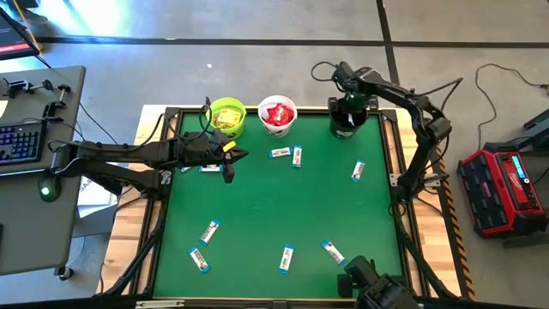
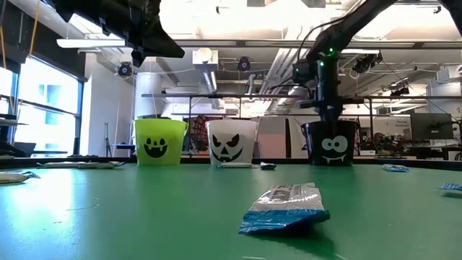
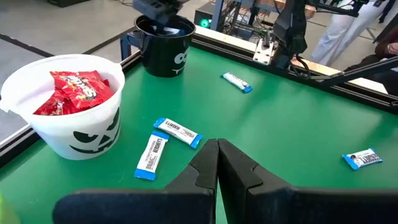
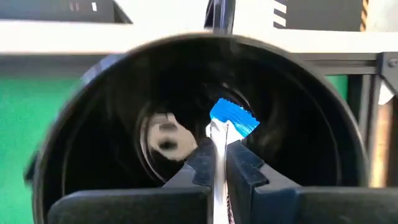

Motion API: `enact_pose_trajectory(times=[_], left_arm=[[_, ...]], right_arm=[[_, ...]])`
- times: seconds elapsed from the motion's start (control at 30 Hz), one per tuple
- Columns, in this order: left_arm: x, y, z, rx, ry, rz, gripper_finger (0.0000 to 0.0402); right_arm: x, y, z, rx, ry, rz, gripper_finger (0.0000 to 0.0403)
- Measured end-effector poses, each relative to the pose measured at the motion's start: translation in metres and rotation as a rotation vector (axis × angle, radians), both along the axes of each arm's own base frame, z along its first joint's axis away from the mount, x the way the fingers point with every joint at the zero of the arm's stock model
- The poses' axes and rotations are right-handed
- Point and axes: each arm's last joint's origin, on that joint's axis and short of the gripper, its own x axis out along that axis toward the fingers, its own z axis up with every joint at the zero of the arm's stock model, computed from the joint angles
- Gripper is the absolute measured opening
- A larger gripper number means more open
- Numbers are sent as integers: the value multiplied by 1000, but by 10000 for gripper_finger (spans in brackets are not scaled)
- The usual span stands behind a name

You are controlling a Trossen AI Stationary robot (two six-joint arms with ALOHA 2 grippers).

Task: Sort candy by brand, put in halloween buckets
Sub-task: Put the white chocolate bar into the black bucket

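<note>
Black pail [image 4: 186,124] interior: dark and blurred; a pale round shape inside cannot be identified.
Held bar [image 4: 231,119]: its blue end and part of its white wrapper show; the rest is hidden between the right gripper [image 4: 217,163] fingers.
Green pail [image 1: 227,116] contents: yellow packets.
Bar wrappers [image 1: 286,257]: print unreadable from above.

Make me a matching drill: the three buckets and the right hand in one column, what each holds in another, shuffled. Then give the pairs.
Things:
1. lime green bucket
2. white bucket
3. black bucket
4. right hand

Holds:
A. red packets
B. yellow packets
C. a blue-and-white bar pinched between its fingers
D. the right hand poised over its mouth

Pairs: 1-B, 2-A, 3-D, 4-C
</note>
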Motion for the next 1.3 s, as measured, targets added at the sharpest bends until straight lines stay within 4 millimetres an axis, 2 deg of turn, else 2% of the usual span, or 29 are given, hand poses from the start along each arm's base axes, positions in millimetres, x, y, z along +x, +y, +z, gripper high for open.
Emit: enact_pose_trajectory(times=[0.27,0.5,0.77,0.87,1.13,1.3], left_arm=[[0,0,0,-6,-1,-13,0],[0,0,0,-11,-3,-11,0],[0,0,0,-12,-3,-10,0],[0,0,0,-13,-3,-10,0],[0,0,0,-13,-3,-10,0],[-3,-1,2,-13,-6,-9,0]], right_arm=[[2,-4,-2,-47,-66,-133,7],[0,-4,-4,-31,-53,-159,15],[2,-5,-10,-4,-55,-155,102],[2,-6,-10,-8,-53,-157,119],[2,-5,-10,13,-67,-145,123],[2,-1,-1,32,-112,-15,102]])
